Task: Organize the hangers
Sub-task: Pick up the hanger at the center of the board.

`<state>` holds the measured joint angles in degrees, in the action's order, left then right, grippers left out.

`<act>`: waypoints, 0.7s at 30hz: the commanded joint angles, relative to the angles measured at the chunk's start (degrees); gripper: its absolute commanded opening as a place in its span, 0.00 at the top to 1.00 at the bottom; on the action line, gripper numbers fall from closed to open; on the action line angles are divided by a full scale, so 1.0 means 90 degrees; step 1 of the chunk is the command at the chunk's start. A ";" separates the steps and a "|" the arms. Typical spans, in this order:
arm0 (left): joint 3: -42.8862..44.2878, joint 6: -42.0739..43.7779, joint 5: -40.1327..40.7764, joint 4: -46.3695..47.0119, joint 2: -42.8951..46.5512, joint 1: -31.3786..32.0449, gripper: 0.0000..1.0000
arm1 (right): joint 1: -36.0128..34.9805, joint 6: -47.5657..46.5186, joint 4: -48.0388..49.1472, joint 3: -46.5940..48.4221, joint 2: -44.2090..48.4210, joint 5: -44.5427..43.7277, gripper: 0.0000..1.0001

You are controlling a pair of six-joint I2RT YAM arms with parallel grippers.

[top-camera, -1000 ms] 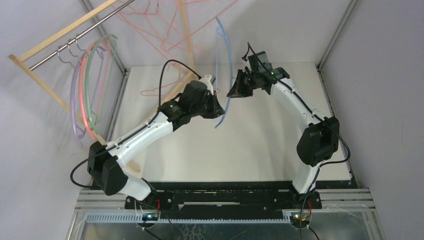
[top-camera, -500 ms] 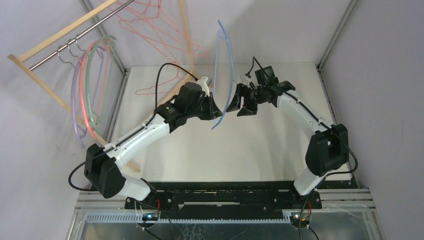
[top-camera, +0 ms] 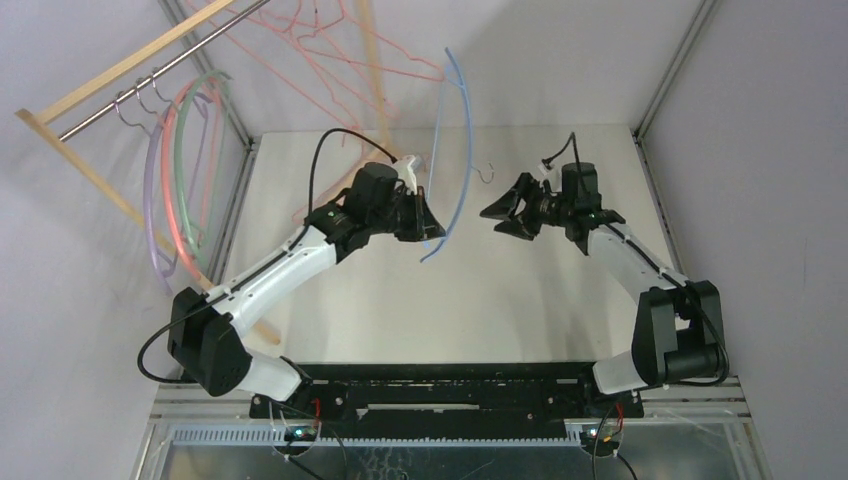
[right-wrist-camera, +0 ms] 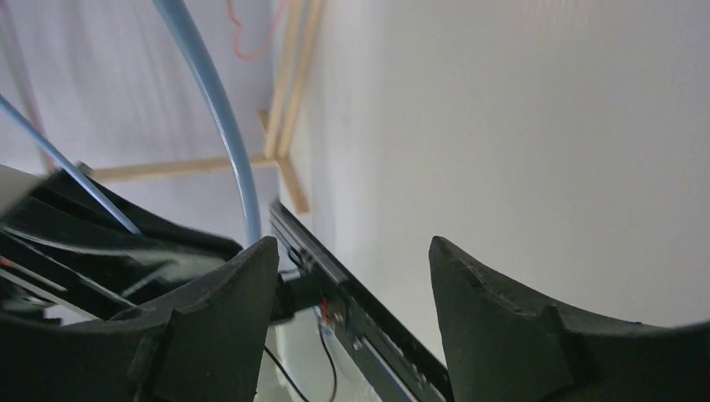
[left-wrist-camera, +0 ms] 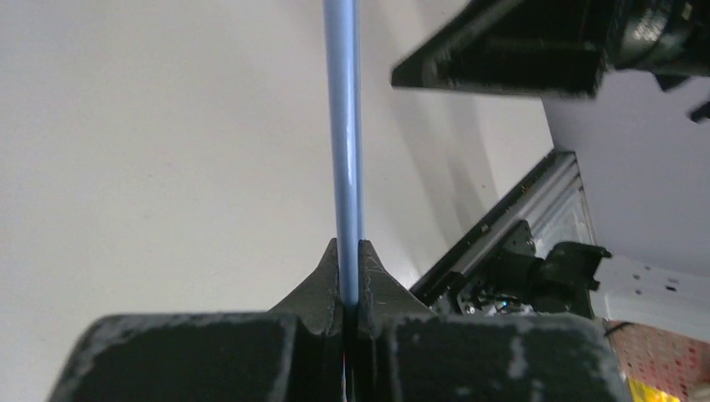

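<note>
A blue curved hanger [top-camera: 467, 130] stands upright over the table, its metal hook [top-camera: 487, 176] pointing right. My left gripper [top-camera: 430, 226] is shut on the hanger's lower stretch; the left wrist view shows the blue bar [left-wrist-camera: 345, 126] pinched between the fingertips [left-wrist-camera: 349, 251]. My right gripper [top-camera: 497, 214] is open and empty, a short way right of the hanger and apart from it; its jaws [right-wrist-camera: 352, 251] stand wide with the blue bar [right-wrist-camera: 218, 109] off to their left. Lilac, green and pink hangers [top-camera: 178, 170] hang on the rod. Pink-red wire hangers [top-camera: 340, 50] hang further along.
The wooden rack frame with its metal rod [top-camera: 150, 72] rises along the left side, one leg [top-camera: 372, 70] crossing behind the left arm. Another wire hanger [top-camera: 308, 208] shows beside the left forearm. Grey walls close both sides; a black rail [top-camera: 450, 372] runs along the near edge.
My right gripper opened, let go of the blue hanger and drew back to the right and lower. The left gripper kept its hold, and the hanger tilted slightly. The wire hangers swung.
</note>
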<state>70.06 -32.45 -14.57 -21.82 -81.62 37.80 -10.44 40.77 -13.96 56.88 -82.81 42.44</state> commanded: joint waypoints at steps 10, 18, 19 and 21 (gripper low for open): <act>0.0757 -0.0423 -0.1954 0.0919 0.0207 -0.0034 1.00 | -0.0016 0.4871 0.8702 -0.0532 -0.1745 0.0061 0.32; 0.0609 -0.0562 -0.2003 0.1072 0.0207 -0.0030 1.00 | -0.0313 0.5667 0.9929 -0.0023 -0.2264 0.0006 0.37; 0.0609 -0.0553 -0.1999 0.1081 0.0192 -0.0030 1.00 | -0.0337 0.5670 0.9964 0.0022 -0.2242 0.0002 0.37; 0.0612 -0.0550 -0.1981 0.1077 0.0157 -0.0030 1.00 | -0.0353 0.5697 1.0015 0.0108 -0.2195 0.0051 0.38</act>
<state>73.56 -37.60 -27.62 -16.45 -81.32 36.82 -11.92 88.25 66.39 54.00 -104.49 42.30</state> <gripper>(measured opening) 0.036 0.626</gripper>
